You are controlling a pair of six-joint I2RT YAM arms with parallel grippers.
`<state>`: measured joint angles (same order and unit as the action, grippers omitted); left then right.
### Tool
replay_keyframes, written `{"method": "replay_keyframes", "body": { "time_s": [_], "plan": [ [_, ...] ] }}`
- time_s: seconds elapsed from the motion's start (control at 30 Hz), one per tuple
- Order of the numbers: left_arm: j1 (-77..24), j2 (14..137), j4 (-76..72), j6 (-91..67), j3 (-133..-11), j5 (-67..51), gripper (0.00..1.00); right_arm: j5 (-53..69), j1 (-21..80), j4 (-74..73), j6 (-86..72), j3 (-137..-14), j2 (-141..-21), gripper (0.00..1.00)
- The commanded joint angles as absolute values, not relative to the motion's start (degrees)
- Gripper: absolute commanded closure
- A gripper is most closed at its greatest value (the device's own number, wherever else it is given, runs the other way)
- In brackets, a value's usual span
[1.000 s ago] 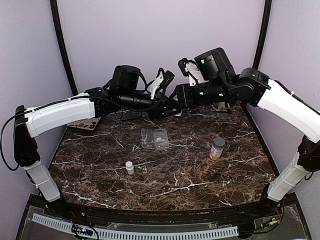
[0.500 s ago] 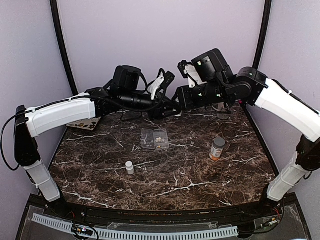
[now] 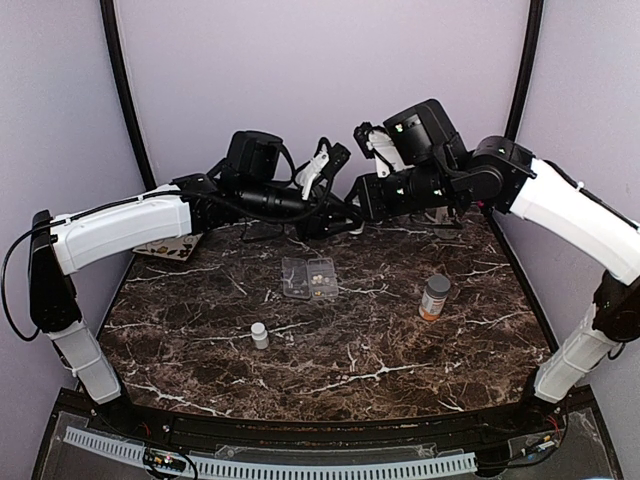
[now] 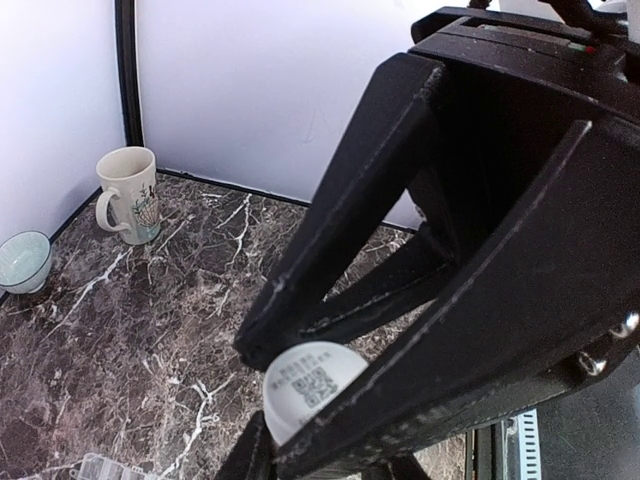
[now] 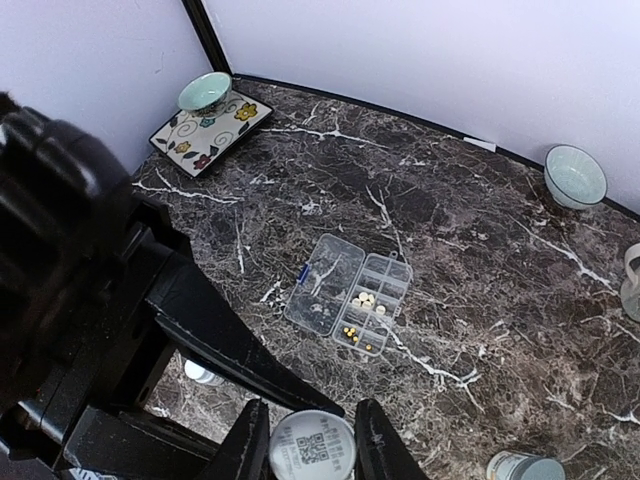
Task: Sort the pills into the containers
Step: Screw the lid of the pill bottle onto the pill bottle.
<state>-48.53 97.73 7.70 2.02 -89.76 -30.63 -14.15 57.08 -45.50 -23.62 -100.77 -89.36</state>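
Note:
The clear pill box (image 3: 309,277) lies open on the marble, also in the right wrist view (image 5: 348,293). Cream pills (image 5: 364,300) sit in one compartment and tiny yellow ones (image 5: 352,333) in the one beside it. Both grippers meet in the air above the table's back middle. My left gripper (image 3: 342,216) (image 4: 318,435) is shut on a small white bottle (image 4: 300,385) with a QR code on its round face. My right gripper (image 3: 360,203) (image 5: 312,445) has its fingers pressed to both sides of the same bottle (image 5: 312,448).
A second small white bottle (image 3: 259,334) stands near the front left. An orange bottle with a grey cap (image 3: 434,297) stands at the right. A floral plate (image 3: 165,248) with a bowl (image 5: 205,92) sits back left. A mug (image 4: 130,195) and another bowl (image 4: 22,260) sit back right.
The right arm has barely moved. The left arm has held still.

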Motion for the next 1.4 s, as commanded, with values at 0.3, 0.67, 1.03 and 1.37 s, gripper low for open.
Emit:
{"method": "replay_keyframes", "body": {
  "time_s": [0.3,0.67,1.03,1.37],
  "plan": [
    [-46.8,95.11,4.49,-0.84,-91.0,-47.51,1.0,-1.91,54.47,-36.82,-18.29,-88.91,-79.52,0.75],
    [-44.22,95.08,-3.32,-9.86,-89.88,-62.0,1.0,10.67,50.86,-32.7,-14.25,-81.0,-73.26,0.74],
    [-43.96,95.57,-5.18,-13.05,-90.97,-65.93,1.0,15.38,49.77,-32.28,-13.55,-78.75,-71.24,0.67],
    [-44.08,94.96,-1.74,-9.86,-90.56,-63.22,1.0,14.55,49.75,-30.14,-15.61,-78.76,-70.46,0.54]
  ]
}}
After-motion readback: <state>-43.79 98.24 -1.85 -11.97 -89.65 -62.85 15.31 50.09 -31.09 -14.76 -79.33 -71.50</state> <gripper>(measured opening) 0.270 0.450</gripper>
